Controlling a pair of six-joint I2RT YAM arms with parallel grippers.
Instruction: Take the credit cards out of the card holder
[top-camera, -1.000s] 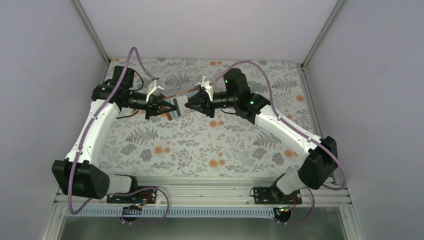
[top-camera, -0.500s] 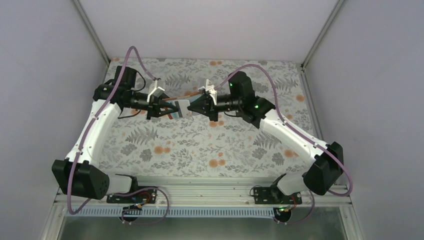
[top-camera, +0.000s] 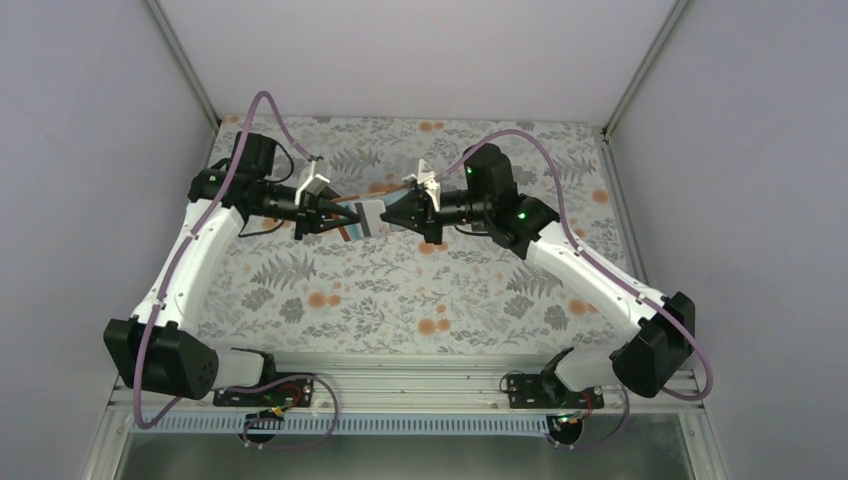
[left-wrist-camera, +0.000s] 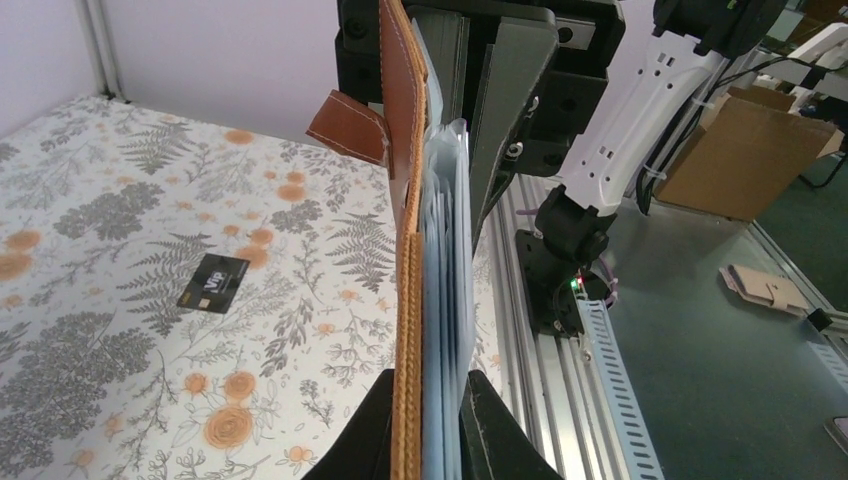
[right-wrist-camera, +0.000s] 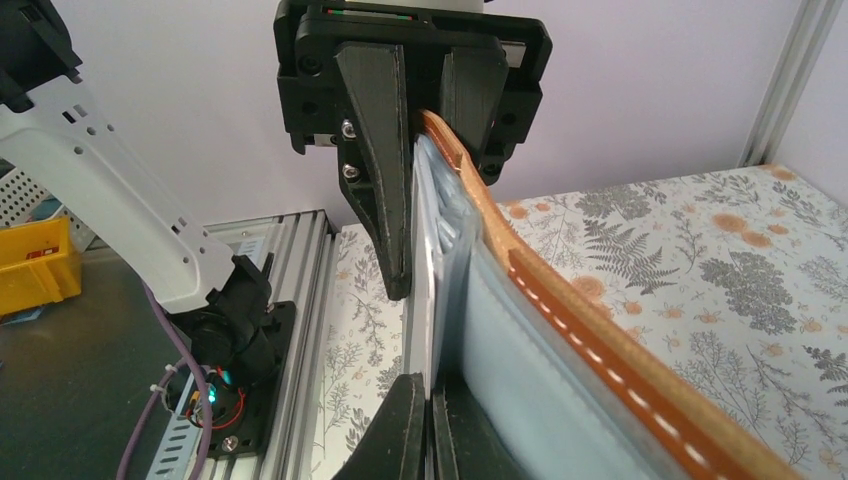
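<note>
Fingers (left-wrist-camera: 368, 445) of the left gripper (top-camera: 334, 213) are clamped on one end of the card holder (top-camera: 362, 213), which hangs in the air above the far middle of the flowered table (top-camera: 400, 290), stretched between the two arms. From the left wrist the holder stands edge-on: rust-brown stitched leather on the left, a stack of pale blue-grey layers pressed against it on the right, and the little brown closing tab (left-wrist-camera: 348, 127) sticking out to the left near the far end. The right gripper (top-camera: 393, 212) faces the left one from the opposite end. Its two fingers are drawn almost together on a thin pale layer of the holder's inner side, while the leather cover and the blue-grey lining beside it lie outside the pinch. Whether that layer is a card or a pocket wall cannot be told. Down on the table, left of the holder in the left wrist view and well apart from it, lies a black card (left-wrist-camera: 213, 283) with white VIP lettering, flat on the cloth. A cardboard box (left-wrist-camera: 745, 150) sits beyond the table's near rail.
</note>
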